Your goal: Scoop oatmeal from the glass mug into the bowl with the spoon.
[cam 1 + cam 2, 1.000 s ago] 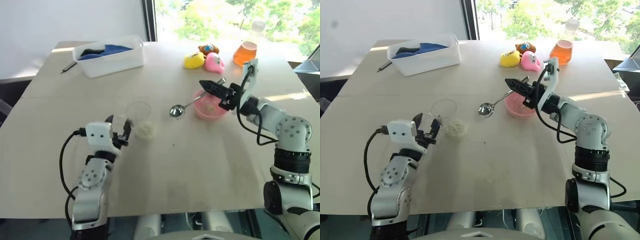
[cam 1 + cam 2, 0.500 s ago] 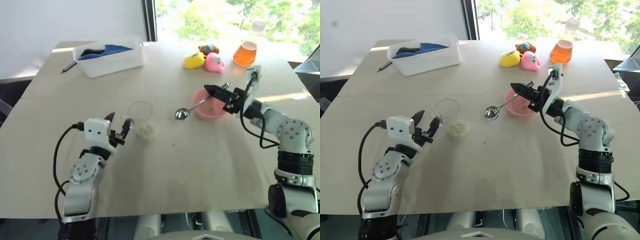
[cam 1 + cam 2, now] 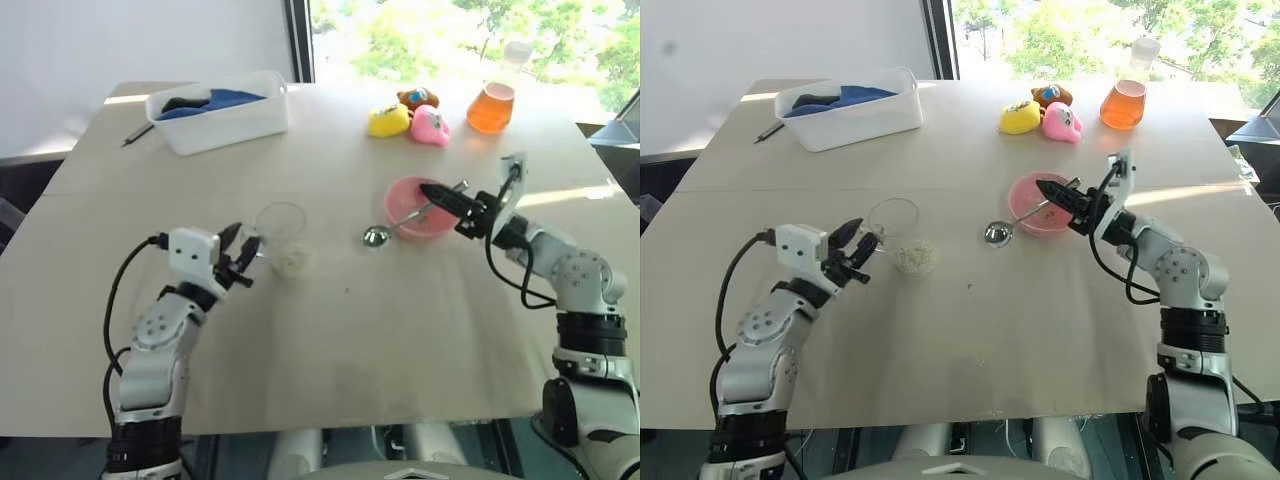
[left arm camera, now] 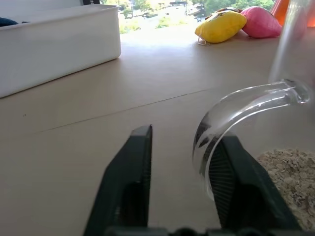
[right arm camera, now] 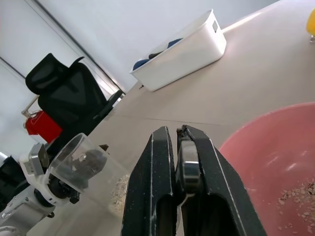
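On the desk, the pink bowl sits under the right claw, clenched on the spoon. Left claw half-closed beside the glass mug; its handle seems between the fingers, so closing could grip it.

A: How's the left tool?
B: Level, pointing forward, black fingers slightly apart.
A: The right tool?
B: Angled toward the left, clamped on the slim silver metal spoon.
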Action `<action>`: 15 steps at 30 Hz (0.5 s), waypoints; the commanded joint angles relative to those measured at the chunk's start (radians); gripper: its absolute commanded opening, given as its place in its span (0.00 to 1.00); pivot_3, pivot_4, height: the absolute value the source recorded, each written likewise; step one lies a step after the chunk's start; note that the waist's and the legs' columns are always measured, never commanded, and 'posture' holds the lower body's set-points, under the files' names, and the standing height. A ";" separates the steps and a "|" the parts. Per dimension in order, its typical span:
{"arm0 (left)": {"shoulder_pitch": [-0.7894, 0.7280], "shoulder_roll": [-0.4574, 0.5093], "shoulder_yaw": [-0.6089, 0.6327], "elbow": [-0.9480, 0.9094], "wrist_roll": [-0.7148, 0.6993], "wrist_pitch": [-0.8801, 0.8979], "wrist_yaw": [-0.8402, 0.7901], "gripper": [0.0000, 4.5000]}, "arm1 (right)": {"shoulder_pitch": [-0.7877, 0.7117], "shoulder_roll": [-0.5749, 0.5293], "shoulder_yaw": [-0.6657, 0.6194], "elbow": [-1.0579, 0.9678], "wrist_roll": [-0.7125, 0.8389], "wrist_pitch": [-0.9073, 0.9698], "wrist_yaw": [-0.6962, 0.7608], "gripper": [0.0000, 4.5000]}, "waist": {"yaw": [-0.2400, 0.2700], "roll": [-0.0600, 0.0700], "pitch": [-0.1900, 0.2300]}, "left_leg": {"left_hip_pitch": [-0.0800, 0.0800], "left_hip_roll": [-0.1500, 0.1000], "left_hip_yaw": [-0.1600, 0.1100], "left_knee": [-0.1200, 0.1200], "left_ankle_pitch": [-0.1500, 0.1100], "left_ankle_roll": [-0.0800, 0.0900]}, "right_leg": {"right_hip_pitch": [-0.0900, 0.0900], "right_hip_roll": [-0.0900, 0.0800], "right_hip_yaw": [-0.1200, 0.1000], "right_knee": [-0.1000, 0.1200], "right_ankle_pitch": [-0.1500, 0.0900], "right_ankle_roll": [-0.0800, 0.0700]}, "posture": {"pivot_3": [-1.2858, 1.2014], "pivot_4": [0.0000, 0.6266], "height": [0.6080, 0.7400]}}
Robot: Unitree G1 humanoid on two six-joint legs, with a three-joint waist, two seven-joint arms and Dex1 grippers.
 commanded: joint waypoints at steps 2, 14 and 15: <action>-0.019 -0.011 -0.005 -0.007 -0.018 -0.016 0.008 0.01 | 0.000 -0.014 -0.018 -0.010 0.001 -0.023 0.030 0.00 | 0.000 0.001 -0.001 | 0.001 0.000 0.000 0.000 0.000 0.000 | 0.001 0.000 0.000 0.000 0.000 0.000 | 0.52 0.24 1.00; -0.043 -0.016 -0.020 -0.037 -0.027 0.012 0.044 0.01 | -0.005 -0.005 -0.027 -0.074 0.023 -0.031 0.030 0.00 | 0.000 0.001 -0.001 | 0.001 0.000 0.000 0.000 0.000 0.000 | 0.001 0.000 0.001 0.000 0.000 0.000 | 0.52 0.24 1.00; -0.051 -0.014 -0.025 -0.046 -0.031 0.023 0.044 0.01 | -0.017 -0.001 -0.028 -0.094 0.035 -0.025 0.022 0.00 | 0.000 0.001 -0.001 | 0.001 0.000 0.000 0.000 0.000 0.000 | 0.001 0.000 0.001 0.001 0.000 0.000 | 0.52 0.24 1.00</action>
